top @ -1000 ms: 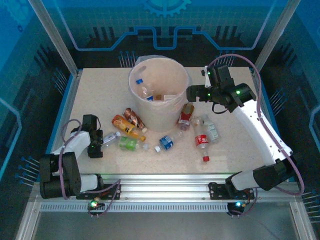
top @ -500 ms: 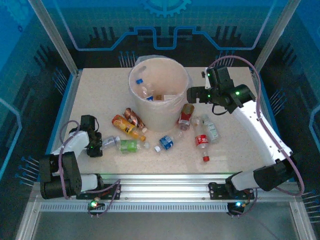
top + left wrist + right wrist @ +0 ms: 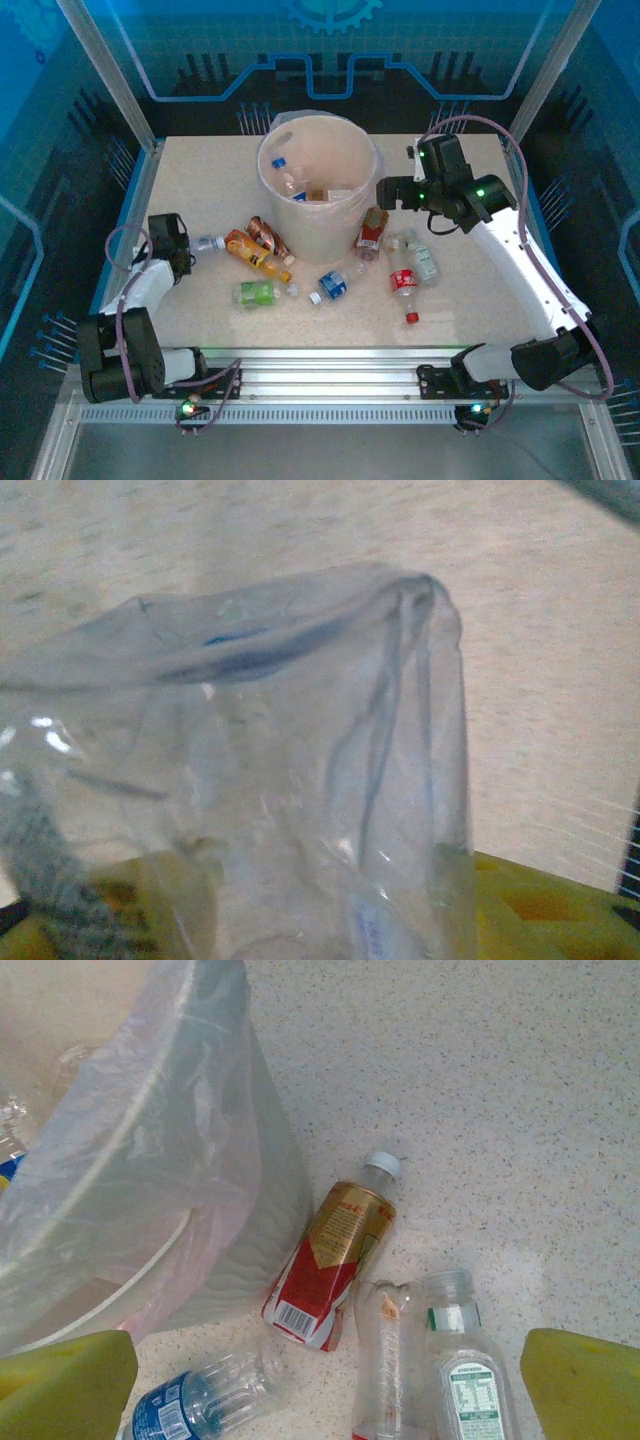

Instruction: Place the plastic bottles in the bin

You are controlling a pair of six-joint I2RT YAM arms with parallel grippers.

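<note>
**Clear bottle gripped at the left; right gripper held open beside the bin**

The left gripper (image 3: 188,246) is seen at the left side of the table (image 3: 200,170), closed on a clear bottle (image 3: 280,760). In the left wrist view the bottle's crushed body is pinched between the yellow pads (image 3: 540,905). From above, its capped end is pointed right, towards the loose bottles.

The bin (image 3: 322,238) is placed at the far centre of the table, and a few bottles in the bin (image 3: 290,182) can be made out.

The right gripper (image 3: 385,190) is held just right of the bin's rim. Its jaws are spread wide and nothing is held between them.

The rest of the bottles are scattered on the table near the bin:
- An orange bottle (image 3: 248,250) and a brown bottle (image 3: 268,236) are laid side by side at the bin's near left.
- A green-labelled bottle (image 3: 258,292) is found nearer still.
- A blue-labelled bottle (image 3: 200,1400) is found near the bin's foot.
- A red-and-gold bottle (image 3: 335,1260) is rested against the bin's right wall.
- A crumpled red-labelled bottle (image 3: 385,1360) and a white-labelled bottle (image 3: 465,1370) are laid just beside it.
</note>
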